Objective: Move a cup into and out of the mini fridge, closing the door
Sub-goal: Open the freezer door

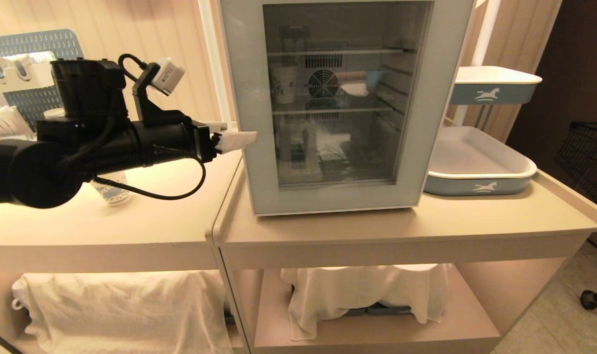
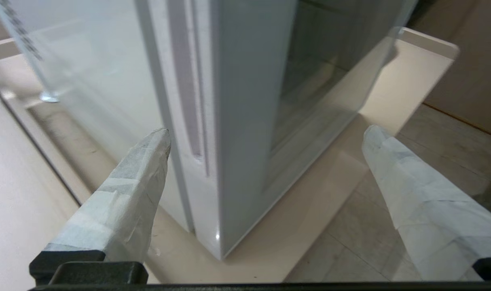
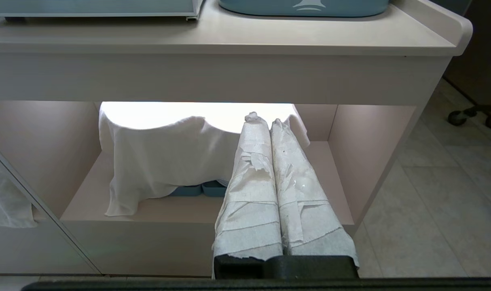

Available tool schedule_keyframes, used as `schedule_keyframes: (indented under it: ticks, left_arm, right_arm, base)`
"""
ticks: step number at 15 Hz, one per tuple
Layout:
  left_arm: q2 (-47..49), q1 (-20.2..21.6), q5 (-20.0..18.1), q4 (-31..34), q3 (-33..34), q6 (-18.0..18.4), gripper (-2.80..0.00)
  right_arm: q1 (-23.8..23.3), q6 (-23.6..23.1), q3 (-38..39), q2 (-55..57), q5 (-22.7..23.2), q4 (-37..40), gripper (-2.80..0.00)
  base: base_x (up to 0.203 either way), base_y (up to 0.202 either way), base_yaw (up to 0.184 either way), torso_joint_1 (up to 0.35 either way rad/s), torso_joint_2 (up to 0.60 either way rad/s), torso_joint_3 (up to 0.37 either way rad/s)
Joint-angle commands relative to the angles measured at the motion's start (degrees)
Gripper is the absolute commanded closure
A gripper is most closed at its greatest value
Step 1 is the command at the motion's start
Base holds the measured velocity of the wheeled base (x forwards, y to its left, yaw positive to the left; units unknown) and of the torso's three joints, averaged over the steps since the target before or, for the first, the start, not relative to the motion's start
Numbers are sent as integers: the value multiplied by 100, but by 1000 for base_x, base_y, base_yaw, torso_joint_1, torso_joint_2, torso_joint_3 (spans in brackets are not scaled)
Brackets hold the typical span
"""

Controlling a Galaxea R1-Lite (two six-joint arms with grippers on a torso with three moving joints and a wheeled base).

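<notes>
The mini fridge stands on the counter with its glass door closed. Behind the glass, the cup, white with a bluish print, stands at the left of the middle shelf. My left gripper is open and level at the door's left edge, about halfway up. In the left wrist view the left gripper straddles the door's corner: one taped finger lies beside the fridge's side wall, the other is out in front of the glass. My right gripper is shut on nothing, low before the counter's lower shelf.
Two blue-and-white trays sit right of the fridge. A paper cup with a blue pattern stands under my left arm. White cloths cover the lower shelves. A black wire basket is at the far right.
</notes>
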Motion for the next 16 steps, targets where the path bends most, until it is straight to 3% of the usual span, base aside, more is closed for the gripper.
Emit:
schedule_keyframes:
  ticks: [1, 7, 16]
  left_arm:
    - [87, 19, 111, -25, -111, 2, -280]
    - [310, 10, 148, 17, -566, 219, -280]
    - [367, -392, 164, 8, -1045, -210, -280]
  right_arm:
    - [2, -8, 0, -1, 3, 0, 0]
    - [2, 0, 0, 4, 3, 0, 0]
    - [2, -3, 0, 6, 0, 0, 0]
  base:
    - [0, 0, 0, 0, 0, 0]
    - [0, 0, 0, 0, 0, 0]
    - [0, 0, 0, 0, 0, 0]
